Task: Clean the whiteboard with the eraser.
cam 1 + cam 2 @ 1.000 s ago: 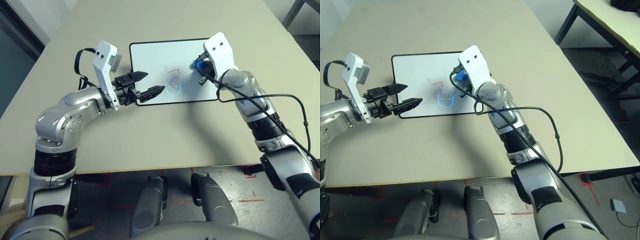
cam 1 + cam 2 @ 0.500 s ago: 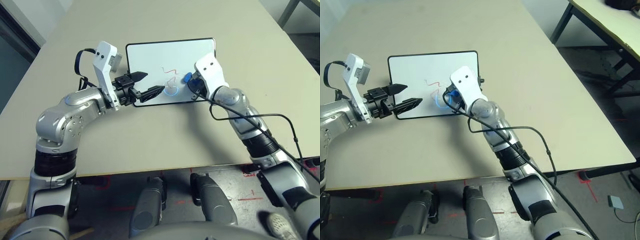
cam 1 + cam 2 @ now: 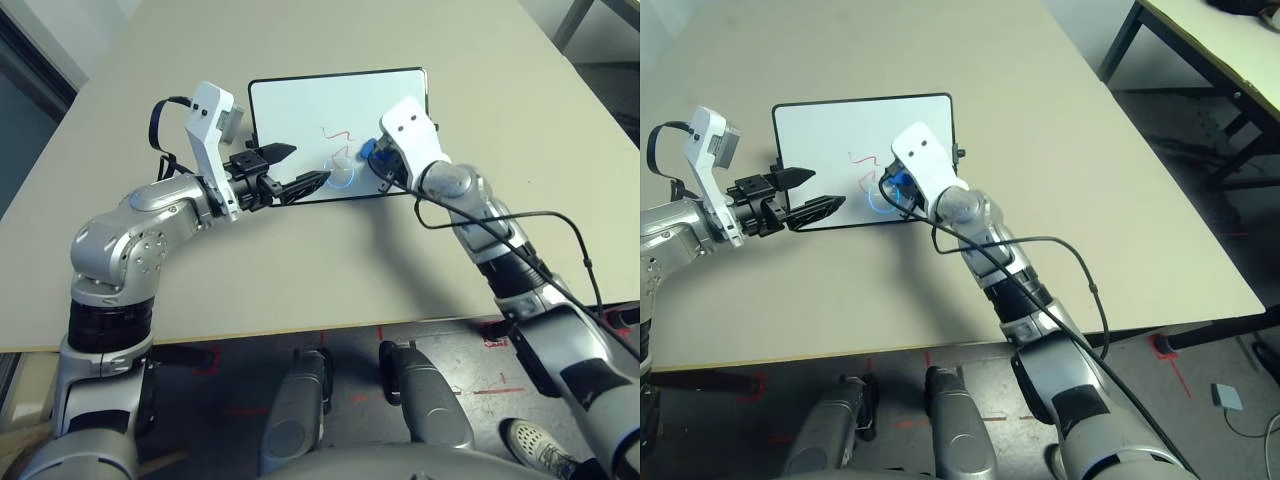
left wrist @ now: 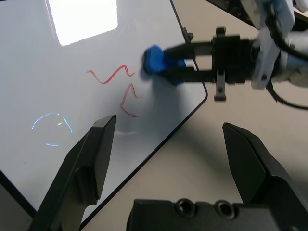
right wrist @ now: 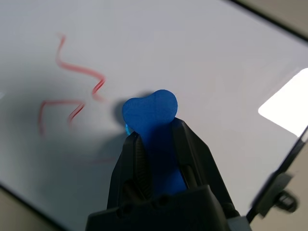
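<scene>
While my right gripper (image 5: 156,159) clamps the eraser (image 5: 151,115) over the whiteboard (image 3: 300,110), my left gripper (image 4: 166,144) hangs wide open, empty.

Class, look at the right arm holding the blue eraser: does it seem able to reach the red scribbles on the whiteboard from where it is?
Probably yes. The right gripper is shut on the eraser, over the whiteboard beside the red scribbles, with bare board between them.
</scene>
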Tool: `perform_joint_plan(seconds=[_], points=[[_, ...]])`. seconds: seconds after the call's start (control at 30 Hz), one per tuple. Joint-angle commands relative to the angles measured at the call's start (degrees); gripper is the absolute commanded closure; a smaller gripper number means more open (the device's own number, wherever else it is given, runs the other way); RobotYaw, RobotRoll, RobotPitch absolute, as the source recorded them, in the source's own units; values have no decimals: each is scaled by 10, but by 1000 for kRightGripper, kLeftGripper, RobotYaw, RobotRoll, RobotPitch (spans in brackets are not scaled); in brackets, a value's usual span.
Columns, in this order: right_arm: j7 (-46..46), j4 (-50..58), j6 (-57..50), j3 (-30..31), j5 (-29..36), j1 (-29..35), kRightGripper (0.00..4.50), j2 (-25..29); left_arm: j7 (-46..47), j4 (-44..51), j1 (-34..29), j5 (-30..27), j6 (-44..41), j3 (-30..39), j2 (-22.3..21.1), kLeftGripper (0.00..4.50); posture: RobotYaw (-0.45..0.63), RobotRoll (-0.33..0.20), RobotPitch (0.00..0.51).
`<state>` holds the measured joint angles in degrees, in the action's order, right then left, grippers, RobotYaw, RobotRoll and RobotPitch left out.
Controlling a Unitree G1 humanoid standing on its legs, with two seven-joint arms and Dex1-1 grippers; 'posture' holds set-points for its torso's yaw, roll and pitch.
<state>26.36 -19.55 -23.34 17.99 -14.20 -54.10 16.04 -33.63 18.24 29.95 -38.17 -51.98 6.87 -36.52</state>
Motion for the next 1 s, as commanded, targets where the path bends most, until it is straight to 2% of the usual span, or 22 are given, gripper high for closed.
perform_joint_plan(seconds=[0.03, 0.17, 0.3, 0.43, 0.6, 0.83, 1.0], points=[[-10, -27, 9, -10, 3, -12, 3696, -17, 2, 14, -8, -4, -6, 6, -1, 0, 106, 0, 232], [-5, -24, 16, 3, 0, 5, 3696, -40, 5, 16, -10, -6, -8, 8, -2, 0, 110, 0, 233], [11, 1, 18, 31, -7, 55, 3696, -54, 9, 21, -13, -9, -11, 12, -2, 0, 122, 0, 238], [31, 23, 14, 54, -13, 93, 3697, -55, 11, 24, -15, -10, -15, 15, -1, 0, 122, 0, 238], [45, 26, 16, 68, -19, 110, 3697, -53, 14, 26, -13, -12, -18, 14, 0, 0, 123, 0, 240], [39, -19, 42, 57, -27, 73, 3698, -49, 15, 24, -12, -13, -17, 12, 1, 0, 120, 0, 241], [16, -78, 75, 34, -31, -3, 3698, -43, 14, 23, -12, -13, -15, 11, 0, 0, 119, 0, 240]])
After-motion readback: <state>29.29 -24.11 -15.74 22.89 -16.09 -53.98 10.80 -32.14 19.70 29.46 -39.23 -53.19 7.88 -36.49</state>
